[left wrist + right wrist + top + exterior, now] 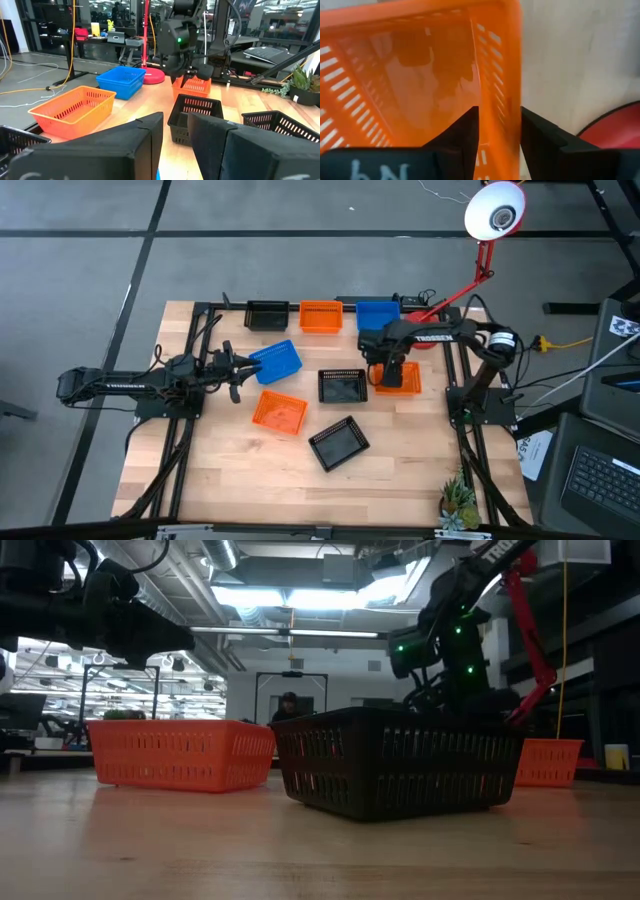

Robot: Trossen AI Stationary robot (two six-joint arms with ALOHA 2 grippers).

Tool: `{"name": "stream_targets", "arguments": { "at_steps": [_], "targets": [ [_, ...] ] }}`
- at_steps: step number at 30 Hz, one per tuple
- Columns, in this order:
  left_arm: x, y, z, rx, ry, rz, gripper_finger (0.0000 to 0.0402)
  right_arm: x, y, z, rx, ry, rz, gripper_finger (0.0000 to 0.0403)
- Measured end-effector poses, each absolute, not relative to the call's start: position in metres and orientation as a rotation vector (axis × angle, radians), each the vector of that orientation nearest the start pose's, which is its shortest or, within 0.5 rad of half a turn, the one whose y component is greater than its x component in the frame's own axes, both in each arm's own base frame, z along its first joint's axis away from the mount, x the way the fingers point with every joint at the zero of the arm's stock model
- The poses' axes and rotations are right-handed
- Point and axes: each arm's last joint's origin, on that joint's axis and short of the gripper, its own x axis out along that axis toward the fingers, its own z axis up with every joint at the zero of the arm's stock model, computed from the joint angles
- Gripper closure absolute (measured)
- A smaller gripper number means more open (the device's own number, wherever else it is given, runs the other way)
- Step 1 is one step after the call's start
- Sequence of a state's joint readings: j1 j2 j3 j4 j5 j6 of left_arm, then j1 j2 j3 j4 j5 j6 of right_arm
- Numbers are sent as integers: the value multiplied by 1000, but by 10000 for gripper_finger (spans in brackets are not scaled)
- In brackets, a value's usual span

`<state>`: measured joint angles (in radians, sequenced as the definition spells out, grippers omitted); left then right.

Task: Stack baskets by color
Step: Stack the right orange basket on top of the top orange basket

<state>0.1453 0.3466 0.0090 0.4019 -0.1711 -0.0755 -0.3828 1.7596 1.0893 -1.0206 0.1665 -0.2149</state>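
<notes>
Right claw is down over the orange basket near the bench's right side, fingers straddling its slotted wall, one inside and one outside, and it's closing on that rim. That basket sits just beside a black basket in the middle, close to the red lamp base. Left claw hovers at the left of the bench, right next to a blue basket, fingers apart with nothing between them. Along the far edge there's a neat row: black, orange, blue. Nearer the front, another orange one lies a bit tilted, and another black one sits turned at an angle beside it. Nothing looks stacked from above, every basket I can see is on its own.
</notes>
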Motion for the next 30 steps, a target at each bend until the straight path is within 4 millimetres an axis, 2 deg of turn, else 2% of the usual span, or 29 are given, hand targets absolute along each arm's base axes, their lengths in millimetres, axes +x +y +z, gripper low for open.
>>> {"name": "stream_targets", "arguments": {
  "at_steps": [4, 8, 14, 18, 22, 26, 30],
  "targets": [
    [117, 22, 175, -76, -76, 314, 319, 264, -111, 160, 60, 1748, -250, 317],
    [117, 22, 175, -76, -76, 314, 319, 257, -107, 165, 104, 1804, -268, 387],
    [117, 22, 175, -76, -76, 314, 319, 251, -93, 191, 119, 1878, -302, 398],
    [117, 22, 175, -76, -76, 314, 319, 262, -89, 225, 11, 1801, -345, 400],
    [117, 22, 175, -71, -75, 314, 319, 281, -91, 271, -116, 1648, -450, 401],
    [117, 22, 175, -67, -75, 317, 319, 306, -99, 322, -288, 1355, -585, 401],
    [117, 22, 175, -66, -75, 318, 319, 330, -120, 371, -412, 980, -675, 401]
  ]
}}
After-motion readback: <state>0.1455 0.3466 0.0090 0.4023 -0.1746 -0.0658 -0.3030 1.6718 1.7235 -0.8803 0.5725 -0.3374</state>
